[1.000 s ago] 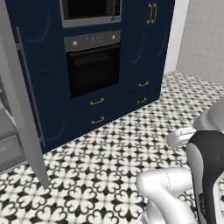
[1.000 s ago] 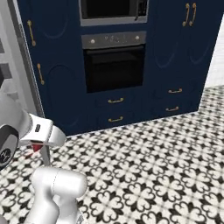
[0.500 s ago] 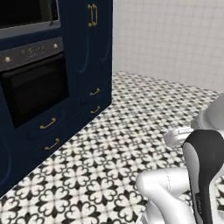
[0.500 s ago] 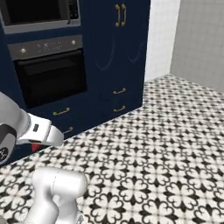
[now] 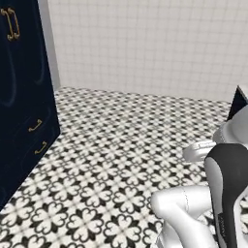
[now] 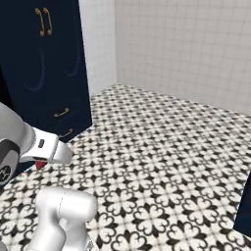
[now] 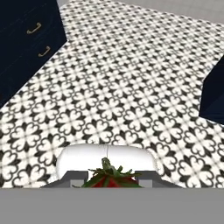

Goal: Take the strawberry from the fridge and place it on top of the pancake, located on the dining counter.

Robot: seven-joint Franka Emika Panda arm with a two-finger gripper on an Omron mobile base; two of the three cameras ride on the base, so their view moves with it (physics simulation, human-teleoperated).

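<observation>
Over glossy patterned floor tiles [image 7: 131,87], end effector [image 7: 111,179] grasping leafy red strawberry [image 7: 111,180], navy cabinets [image 7: 22,39] beside.

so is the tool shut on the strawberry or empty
Shut on the strawberry: in the hand view its red body and green leaves sit between the tool tips, above the patterned floor.

No legible text, label, brand, number or sign anywhere.

I'm in a home kitchen: navy cabinets [image 5: 22,97] with gold handles [image 5: 12,23] stand at my nine o'clock, a white tiled wall [image 5: 145,46] runs across twelve o'clock, and black-and-white patterned floor tiles [image 5: 111,160] spread beneath me.
</observation>
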